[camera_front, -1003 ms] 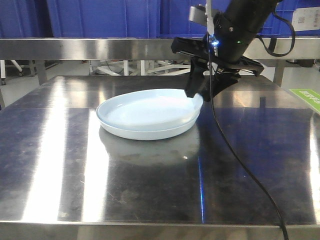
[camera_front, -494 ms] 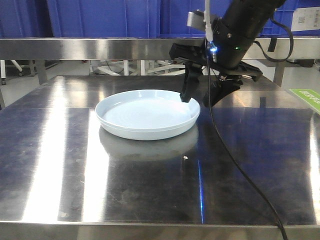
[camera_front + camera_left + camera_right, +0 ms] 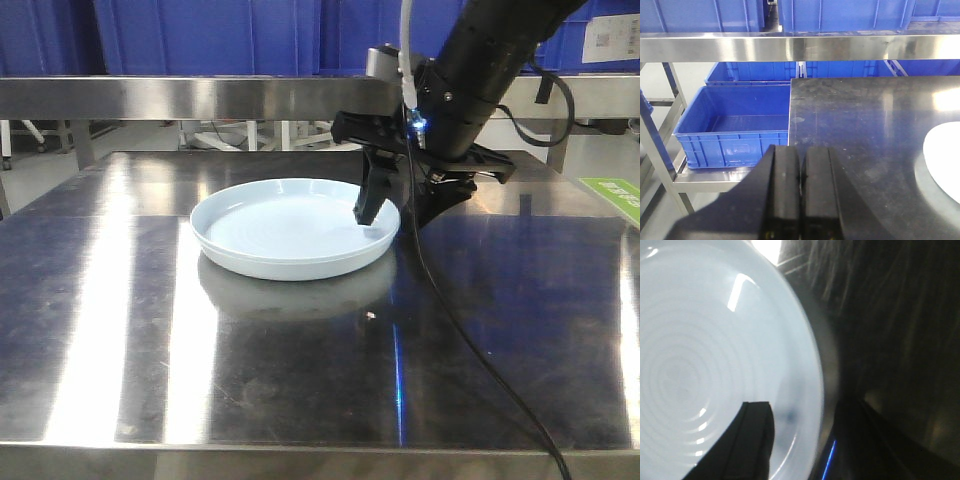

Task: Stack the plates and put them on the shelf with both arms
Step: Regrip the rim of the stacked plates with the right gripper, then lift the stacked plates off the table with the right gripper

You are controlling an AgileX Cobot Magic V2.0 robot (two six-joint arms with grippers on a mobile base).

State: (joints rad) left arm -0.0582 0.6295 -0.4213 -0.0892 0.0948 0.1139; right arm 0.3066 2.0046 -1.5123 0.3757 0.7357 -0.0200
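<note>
- The right gripper is released, with its jaws apart and astride the right rim of the plate; one finger hangs over the inside of the plate, and the other is outside the rim, close above the table
- If the jaws close too high, I think the pads catch only the low upturned edge and slip off, because the rim is shallow and smooth
- If a finger pushes on the rim before the other one meets it, the plate may skate over the shiny steel, since nothing holds it on the far side
- The left gripper is clenched on nothing; it hangs over the left part of the table, well apart from the plate, so it gives no support, and a lift from one side alone would probably tip the plate
- The cable hangs from the right arm down past the front edge of the table and could drag on the steel in a wide swing
- The shelf has a flat rail across the back and blue crates on its tiers, so a plate carried tilted could knock that rail
- The plate lies flat on the table, a little behind the middle
- It is round, shallow, pale light blue and glossy, with faint rings in its floor in the right wrist view
- Only one outline shows; I cannot tell whether a second plate is nested under it
</note>
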